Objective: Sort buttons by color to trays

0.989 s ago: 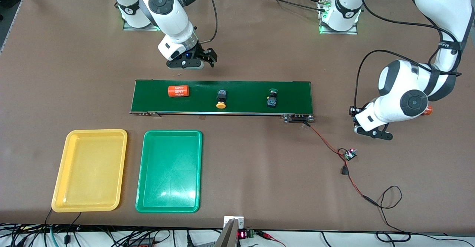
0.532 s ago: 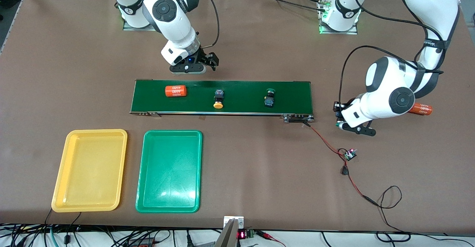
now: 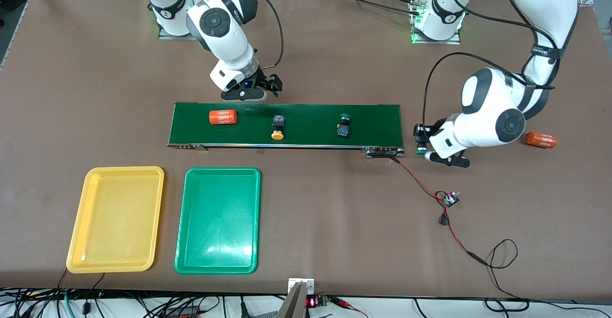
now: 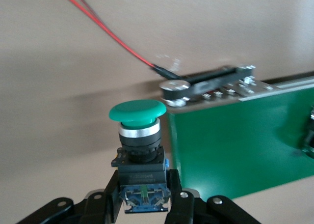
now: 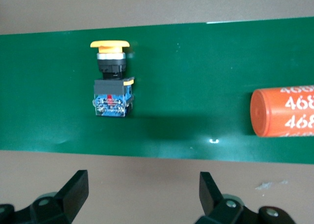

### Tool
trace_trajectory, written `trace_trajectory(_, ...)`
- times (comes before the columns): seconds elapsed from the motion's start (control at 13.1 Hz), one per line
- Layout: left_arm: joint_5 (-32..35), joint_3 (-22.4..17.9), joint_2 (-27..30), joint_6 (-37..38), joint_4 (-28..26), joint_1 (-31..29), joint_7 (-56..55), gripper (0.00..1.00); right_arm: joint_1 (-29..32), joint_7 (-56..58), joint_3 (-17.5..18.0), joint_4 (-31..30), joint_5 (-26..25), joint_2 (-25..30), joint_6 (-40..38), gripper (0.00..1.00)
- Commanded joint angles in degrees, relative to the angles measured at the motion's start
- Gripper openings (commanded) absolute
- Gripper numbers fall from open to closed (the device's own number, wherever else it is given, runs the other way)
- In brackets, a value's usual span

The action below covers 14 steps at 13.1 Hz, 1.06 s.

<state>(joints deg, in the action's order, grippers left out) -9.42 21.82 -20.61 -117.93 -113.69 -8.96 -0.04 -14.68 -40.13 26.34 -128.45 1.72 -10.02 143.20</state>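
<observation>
The big brown table carries it all. The long dark-green conveyor belt runs across its middle. Nearer the front camera, toward the right arm's end, lie two trays side by side: the yellow tray at the outer end, the green tray just beside it.

On the belt, an orange cylinder with white print sits at the right arm's end. Next along lies the yellow-capped button, tipped on its side, cap toward the front camera. Further toward the left arm's end lies a green-capped button, also on its side. A second orange cylinder rests on the table well off the belt's end, by the left arm.

The right gripper hovers over the belt's edge near the yellow-capped button, fingers spread wide, nothing between them. The left gripper is just off the belt's end, clamped tight on the blue-and-black body of another green button, cap pointing away from the wrist.

A red-and-black wire trails from the belt's end to a small circuit board.
</observation>
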Motion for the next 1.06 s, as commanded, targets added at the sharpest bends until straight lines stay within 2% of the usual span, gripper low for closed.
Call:
trace_trajectory(0.0, -2.7, -0.6, 3.2, -1.2, -3.2, 2.4, -0.7, 0.00, -0.6, -0.8, -0.7, 2.1, -2.5, -1.9, 0.3, 1.00)
trace_trajectory(0.23, -2.7, -0.6, 3.8, -7.8, -8.3, 5.4, -4.3, 0.00, -1.5, -0.7, -1.6, 3.2, -3.5, -3.0, 0.4, 1.00)
trace_trajectory(0.46, -2.7, -0.6, 4.5, -8.8, -9.4, 6.7, -6.7, 0.00, -5.9, -0.6, -6.5, 4.3, -5.8, -4.0, -0.1, 1.00)
trace_trajectory(0.61, -2.7, -0.6, 5.0, -8.8, -9.4, 7.5, -7.3, 0.00, -7.2, -0.3, -8.3, 5.1, -6.0, -4.4, -1.2, 1.00)
trace_trajectory(0.99, -2.6, -0.6, 5.1, -12.1, -11.7, 9.7, -7.6, 0.00, -7.6, -0.5, -9.7, 10.0, -7.9, -5.7, -8.9, 1.00)
